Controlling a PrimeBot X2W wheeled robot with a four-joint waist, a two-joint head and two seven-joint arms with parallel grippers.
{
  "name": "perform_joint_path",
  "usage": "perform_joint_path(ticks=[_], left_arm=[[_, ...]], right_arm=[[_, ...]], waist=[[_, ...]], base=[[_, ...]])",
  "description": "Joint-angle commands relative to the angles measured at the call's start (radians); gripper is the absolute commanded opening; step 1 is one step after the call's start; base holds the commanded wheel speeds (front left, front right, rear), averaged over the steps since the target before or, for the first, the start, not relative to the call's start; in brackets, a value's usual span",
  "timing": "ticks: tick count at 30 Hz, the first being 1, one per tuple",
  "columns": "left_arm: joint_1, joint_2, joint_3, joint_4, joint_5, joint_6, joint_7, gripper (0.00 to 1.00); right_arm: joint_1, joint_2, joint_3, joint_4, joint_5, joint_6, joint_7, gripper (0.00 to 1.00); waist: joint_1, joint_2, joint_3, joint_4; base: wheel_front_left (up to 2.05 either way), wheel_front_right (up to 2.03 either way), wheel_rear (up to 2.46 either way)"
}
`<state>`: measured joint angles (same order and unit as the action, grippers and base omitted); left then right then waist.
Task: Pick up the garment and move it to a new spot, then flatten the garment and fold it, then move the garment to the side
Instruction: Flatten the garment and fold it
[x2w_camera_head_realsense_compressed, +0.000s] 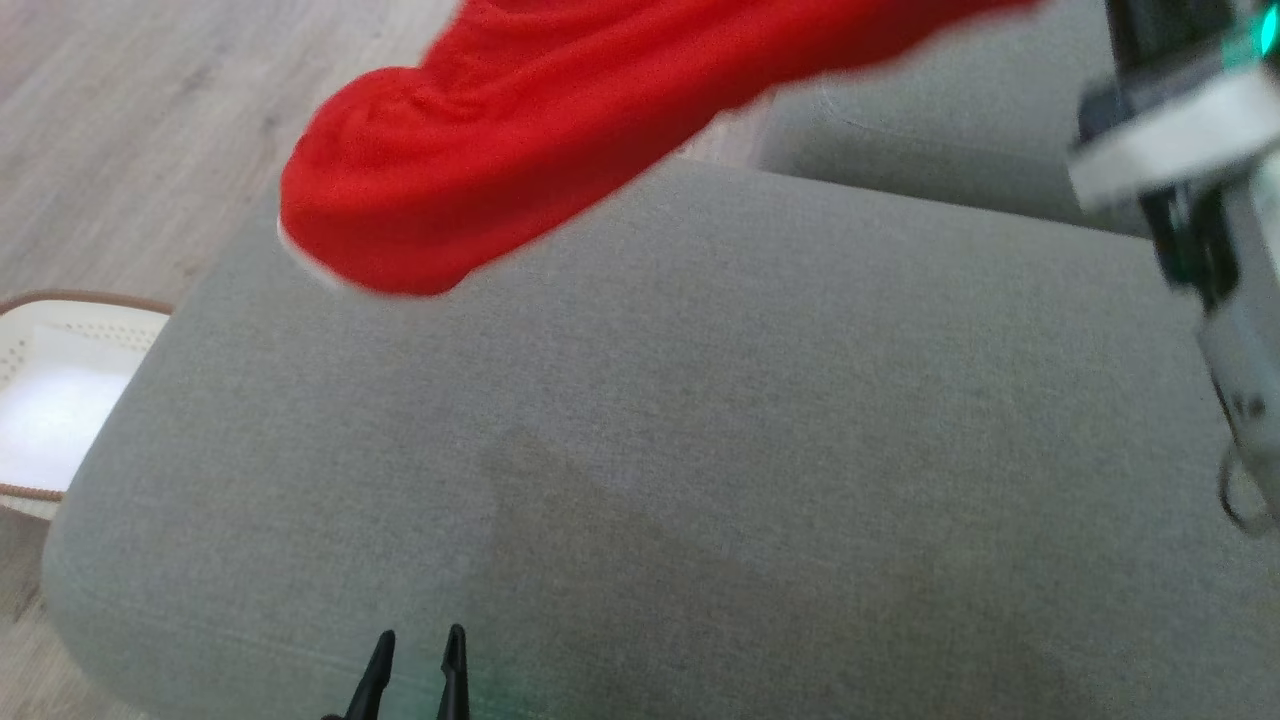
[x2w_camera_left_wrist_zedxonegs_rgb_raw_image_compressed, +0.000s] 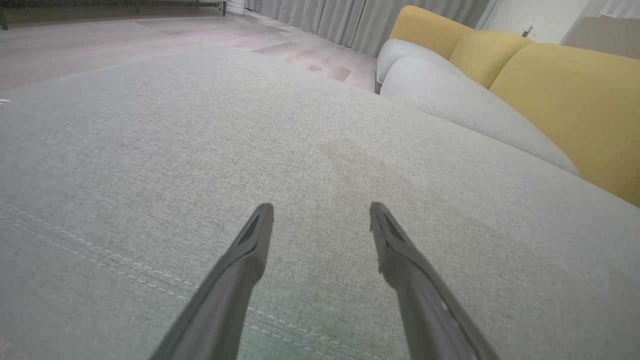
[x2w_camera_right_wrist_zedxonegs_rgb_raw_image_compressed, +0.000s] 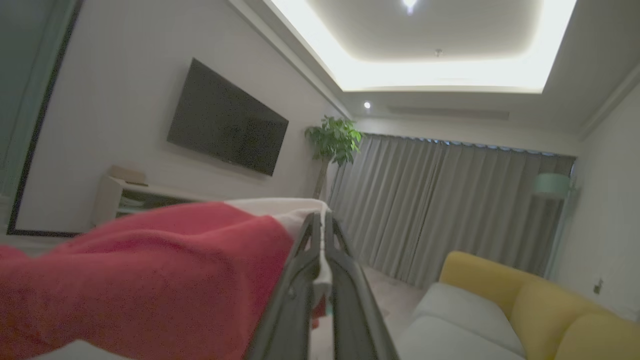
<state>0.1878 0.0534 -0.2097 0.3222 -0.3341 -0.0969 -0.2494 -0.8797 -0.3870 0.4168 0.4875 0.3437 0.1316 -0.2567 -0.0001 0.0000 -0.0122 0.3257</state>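
The right tool (x2w_camera_right_wrist_zedxonegs_rgb_raw_image_compressed: 320, 222) has its two long dark fingers pressed together, clamped on the white-trimmed edge of the red garment (x2w_camera_head_realsense_compressed: 470, 150), which hangs from it in the air and trails off to the left in the right wrist view. In the head view the garment is blurred, and its rounded lower end lies over the far left corner of the grey seat cushion (x2w_camera_head_realsense_compressed: 700, 450); whether it touches the cushion cannot be told. The left tool (x2w_camera_left_wrist_zedxonegs_rgb_raw_image_compressed: 320, 210) holds nothing: its fingers stand wide apart, low over the near part of the same cushion. The cushion is broad, with rounded corners, a fine woven cloth and a double line of pale stitching near its front edge. Behind it are yellow back cushions (x2w_camera_left_wrist_zedxonegs_rgb_raw_image_compressed: 565, 100) and a second grey seat. Pale wood-plank floor (x2w_camera_head_realsense_compressed: 120, 120) lies to the left, and on it stands a cream perforated basket (x2w_camera_head_realsense_compressed: 60, 400) with a brown rim. The room has grey pleated curtains (x2w_camera_right_wrist_zedxonegs_rgb_raw_image_compressed: 450, 200), a dark wall-mounted television (x2w_camera_right_wrist_zedxonegs_rgb_raw_image_compressed: 225, 125) and a leafy potted plant (x2w_camera_right_wrist_zedxonegs_rgb_raw_image_compressed: 334, 140).
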Motion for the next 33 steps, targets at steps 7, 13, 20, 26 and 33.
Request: perform_joint_path(ticks=[7, 13, 20, 26, 33], left_arm=[[-0.078, -0.003, -0.003, -0.027, -0.020, 0.009, -0.012, 1.00], [-0.095, -0.003, 0.013, -0.035, -0.017, 0.019, -0.012, 1.00], [-0.129, -0.003, 0.052, -0.057, 0.000, 0.025, -0.012, 1.00], [-0.249, -0.003, 0.028, -0.055, -0.017, 0.014, -0.012, 1.00], [-0.551, -0.003, -0.100, 0.148, -0.094, -0.002, -0.002, 1.00]], right_arm=[[0.282, -0.125, -0.007, 0.187, -0.012, -0.001, -0.001, 0.41], [0.413, -0.086, -0.145, 0.257, -0.017, -0.001, -0.004, 1.00], [0.574, 0.055, -0.332, 0.057, -0.124, -0.001, -0.005, 1.00], [0.687, 0.181, -0.401, -0.074, -0.182, -0.001, -0.005, 1.00], [0.733, 0.247, -0.386, -0.129, -0.208, -0.001, -0.005, 1.00]], waist=[[0.0001, 0.0000, 0.054, -0.031], [0.0001, 0.0000, 0.070, -0.051], [0.0001, 0.0000, 0.066, -0.097], [0.0001, 0.0000, 0.079, -0.135], [0.0001, 0.0000, 0.143, -0.215]], base=[[0.00, 0.00, 0.00], [0.00, 0.00, 0.00], [0.00, 0.00, 0.00], [0.00, 0.00, 0.00], [0.00, 0.00, 0.00]])
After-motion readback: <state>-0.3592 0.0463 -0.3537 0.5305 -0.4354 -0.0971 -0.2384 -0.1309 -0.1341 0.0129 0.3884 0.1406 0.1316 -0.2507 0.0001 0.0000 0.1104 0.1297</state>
